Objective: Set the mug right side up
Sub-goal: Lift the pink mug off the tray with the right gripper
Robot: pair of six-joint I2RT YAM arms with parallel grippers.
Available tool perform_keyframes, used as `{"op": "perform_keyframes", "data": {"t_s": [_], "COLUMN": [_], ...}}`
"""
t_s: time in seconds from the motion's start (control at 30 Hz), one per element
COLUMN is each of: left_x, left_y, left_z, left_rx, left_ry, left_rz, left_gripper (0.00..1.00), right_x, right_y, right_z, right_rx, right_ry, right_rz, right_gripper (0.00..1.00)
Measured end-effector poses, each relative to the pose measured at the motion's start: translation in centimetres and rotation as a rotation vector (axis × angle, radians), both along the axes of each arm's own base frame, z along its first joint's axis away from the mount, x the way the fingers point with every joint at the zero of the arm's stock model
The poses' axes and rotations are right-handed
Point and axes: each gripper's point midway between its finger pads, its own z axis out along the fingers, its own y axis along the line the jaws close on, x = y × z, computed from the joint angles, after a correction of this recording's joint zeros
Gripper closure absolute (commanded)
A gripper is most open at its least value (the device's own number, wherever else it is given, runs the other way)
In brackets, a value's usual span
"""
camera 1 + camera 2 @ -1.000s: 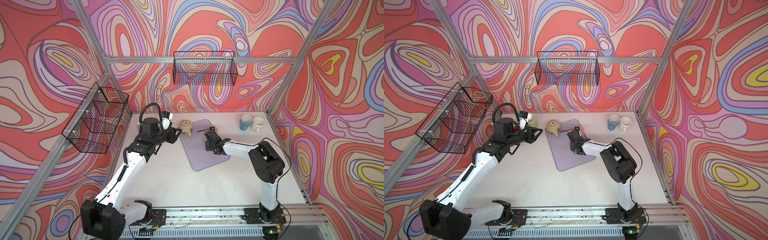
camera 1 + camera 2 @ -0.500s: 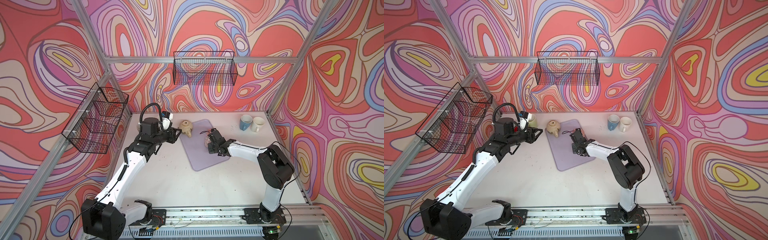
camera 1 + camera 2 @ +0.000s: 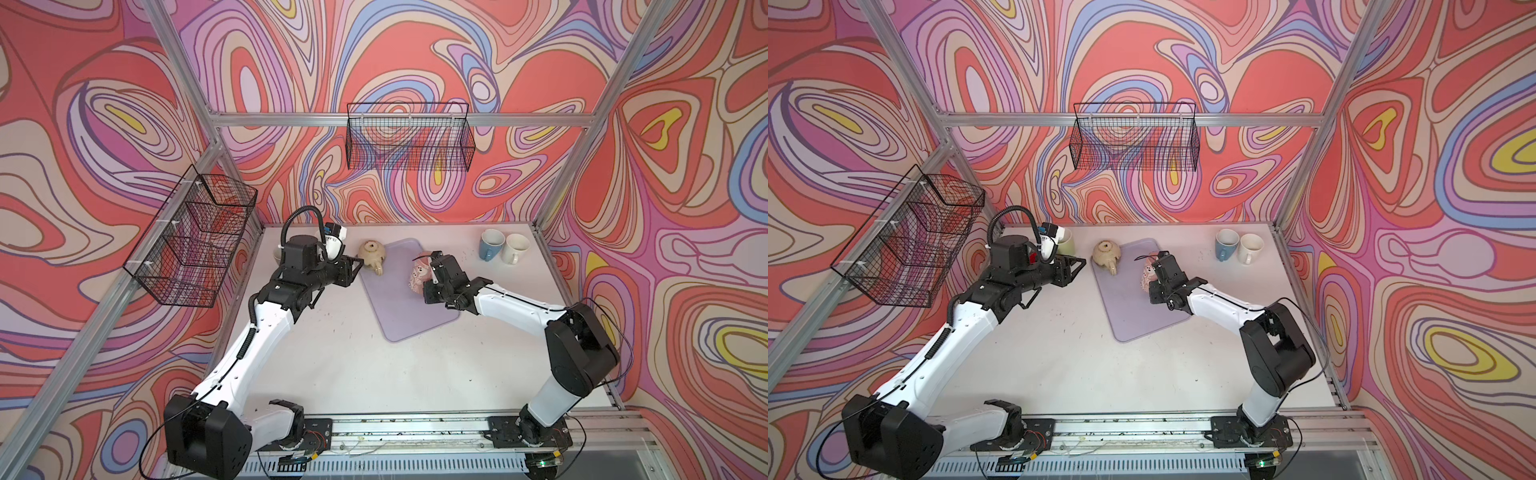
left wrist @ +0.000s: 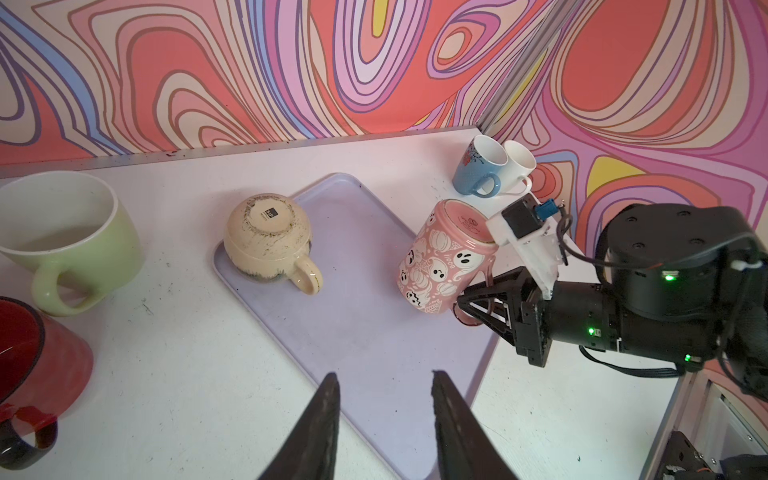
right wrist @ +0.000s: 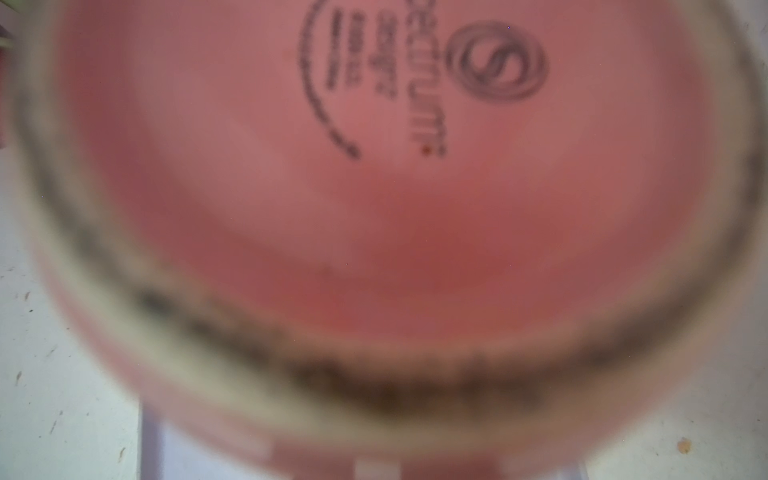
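Observation:
A pink mug [image 4: 440, 266] with white ghost prints is held tilted, bottom up, above the lavender tray [image 4: 365, 332]; both top views show it [image 3: 417, 276] [image 3: 1147, 276]. My right gripper [image 4: 465, 303] is shut on its handle, seen from above [image 3: 428, 286]. The mug's blurred pink base [image 5: 374, 166] fills the right wrist view and hides the fingers there. My left gripper [image 4: 382, 376] is open and holds nothing. It hovers at the tray's left edge [image 3: 357, 266], next to an upside-down beige mug [image 3: 372, 253].
A green mug [image 4: 70, 237] and a red mug [image 4: 37, 357] stand upright by the left arm. A blue mug [image 3: 491, 244] and a white mug [image 3: 515, 248] stand at the back right. Wire baskets hang on the back wall [image 3: 409, 141] and left wall [image 3: 195, 241].
The right arm's elbow has swung out to the right and its gripper has shifted slightly right with the pink mug. The left arm has not moved.

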Motion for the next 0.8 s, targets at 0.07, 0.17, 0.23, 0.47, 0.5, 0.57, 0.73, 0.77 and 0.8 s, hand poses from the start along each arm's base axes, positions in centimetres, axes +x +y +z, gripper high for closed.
{"op": "perform_keyframes", "data": {"t_s": [0.07, 0.17, 0.23, 0.47, 0.5, 0.57, 0.73, 0.77, 0.8], "left_x": [0.0, 0.0, 0.0, -0.4, -0.4, -0.3, -0.1, -0.1, -0.1], "left_y": [0.0, 0.0, -0.1, -0.6, -0.7, -1.1, -2.2, -2.4, -2.6], "left_z": [0.0, 0.0, 0.0, 0.2, 0.4, 0.8, 1.0, 0.9, 0.9], "left_rx": [0.0, -0.001, -0.004, -0.044, -0.055, -0.083, -0.152, -0.165, -0.18], "left_ry": [0.0, 0.001, 0.003, 0.021, 0.021, 0.019, 0.044, 0.054, 0.062], "left_rz": [0.0, -0.001, -0.003, -0.024, -0.027, -0.038, -0.079, -0.086, -0.089], "left_gripper": [0.6, 0.61, 0.6, 0.6, 0.6, 0.6, 0.59, 0.59, 0.59], "right_x": [-0.3, -0.8, -1.0, -1.7, -1.7, -1.9, -2.4, -2.6, -2.8], "right_y": [-0.3, -0.6, -0.8, -1.9, -2.1, -2.5, -3.1, -3.1, -3.1], "right_z": [0.3, 0.8, 1.3, 4.9, 5.4, 6.7, 8.9, 9.2, 9.4], "right_rx": [0.026, 0.063, 0.093, 0.239, 0.259, 0.302, 0.392, 0.407, 0.421], "right_ry": [0.0, 0.005, 0.002, -0.054, -0.063, -0.087, -0.122, -0.128, -0.133], "right_rz": [-0.002, -0.003, -0.002, -0.006, -0.008, -0.007, 0.003, 0.007, 0.011], "right_gripper": [0.99, 0.99, 0.99, 1.0, 1.0, 1.0, 1.0, 1.0, 1.0]}}
